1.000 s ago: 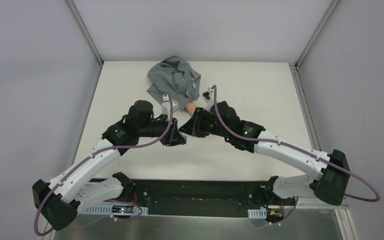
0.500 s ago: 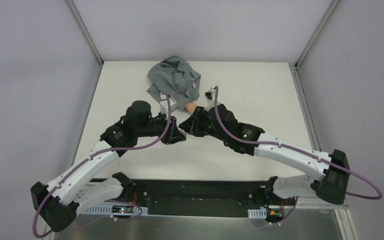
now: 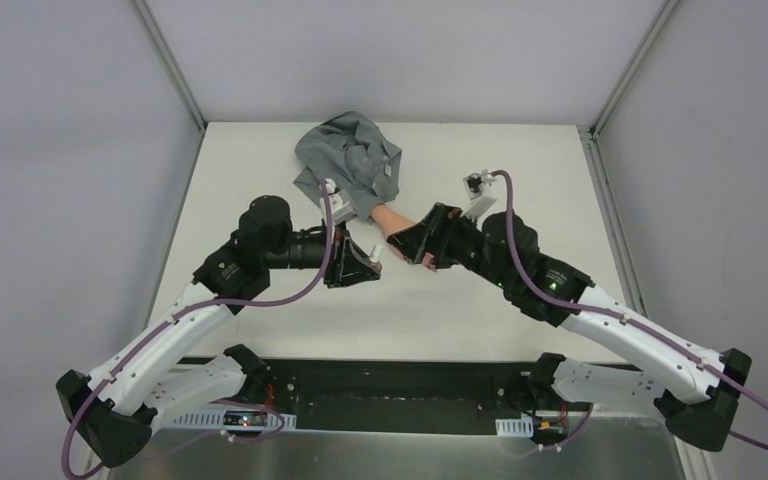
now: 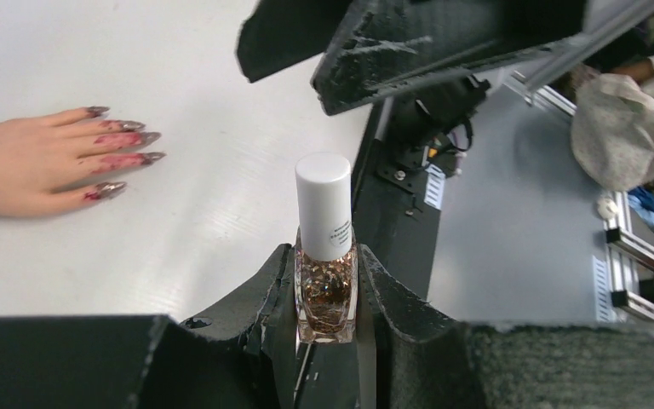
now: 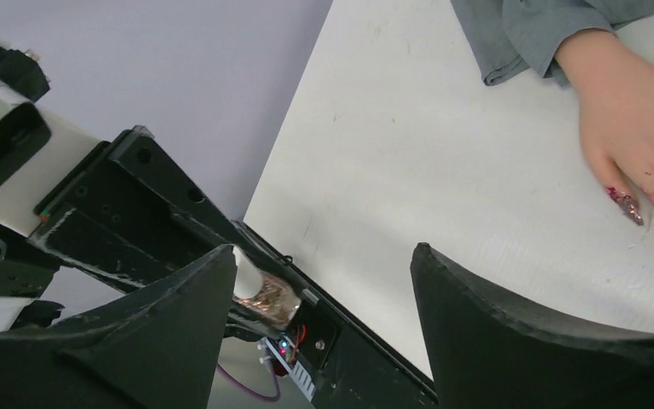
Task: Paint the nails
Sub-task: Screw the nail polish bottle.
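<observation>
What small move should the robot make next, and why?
Probably the left end effector keeps holding up the small clear glass polish bottle while the right one moves in to grip the cap: its white cap is on, the long pointed nails of the peach fake hand are to be painted, and the right end effector hangs open and empty.

You're looking at purplish-red, streaky nails (image 4: 145, 137) on a peach fake hand (image 4: 25, 166) with a grey sleeve (image 3: 345, 160), a white-capped bottle (image 4: 325, 256) of coppery glitter, and a white tabletop (image 3: 520, 170).
</observation>
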`<state>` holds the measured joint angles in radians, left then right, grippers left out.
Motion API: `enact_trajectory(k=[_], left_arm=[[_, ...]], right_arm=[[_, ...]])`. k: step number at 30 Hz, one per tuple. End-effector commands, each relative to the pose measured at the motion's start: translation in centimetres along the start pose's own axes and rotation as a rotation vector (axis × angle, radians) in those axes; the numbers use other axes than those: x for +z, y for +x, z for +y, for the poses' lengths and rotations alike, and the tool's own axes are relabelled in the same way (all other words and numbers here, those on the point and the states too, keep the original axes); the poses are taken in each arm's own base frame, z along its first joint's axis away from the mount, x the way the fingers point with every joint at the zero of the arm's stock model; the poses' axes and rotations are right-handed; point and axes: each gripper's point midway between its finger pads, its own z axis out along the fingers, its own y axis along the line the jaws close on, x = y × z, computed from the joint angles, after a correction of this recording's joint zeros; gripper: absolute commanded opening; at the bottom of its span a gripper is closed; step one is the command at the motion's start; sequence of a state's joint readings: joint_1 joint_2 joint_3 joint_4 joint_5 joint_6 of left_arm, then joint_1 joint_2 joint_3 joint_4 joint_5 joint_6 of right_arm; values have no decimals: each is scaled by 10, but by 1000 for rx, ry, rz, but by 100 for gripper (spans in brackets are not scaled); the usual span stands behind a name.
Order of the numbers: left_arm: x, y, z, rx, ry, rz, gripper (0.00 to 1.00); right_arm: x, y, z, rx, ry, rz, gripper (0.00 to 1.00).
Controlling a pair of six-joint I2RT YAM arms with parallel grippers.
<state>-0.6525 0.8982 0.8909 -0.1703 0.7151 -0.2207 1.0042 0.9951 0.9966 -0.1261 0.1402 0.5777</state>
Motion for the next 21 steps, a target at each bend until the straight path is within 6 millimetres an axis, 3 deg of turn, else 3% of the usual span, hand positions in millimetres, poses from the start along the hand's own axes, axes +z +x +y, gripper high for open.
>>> enact_trajectory(k=[1,7,13,21], left_arm=[[-6,-26,-35,58,180,-36,0],[-6,-21,-57,18,350,34,0],[-14,-19,-74,37,449,51,0],[-21,-11,-95,55,558,86,0]], right_arm=[[-21,-1,11,-65,-156,34,80],[-52,5,41,-154,-425,72,84],[-85,24,78,-215,-749,141,84],[-88,29,90,-211,-862,166,81]])
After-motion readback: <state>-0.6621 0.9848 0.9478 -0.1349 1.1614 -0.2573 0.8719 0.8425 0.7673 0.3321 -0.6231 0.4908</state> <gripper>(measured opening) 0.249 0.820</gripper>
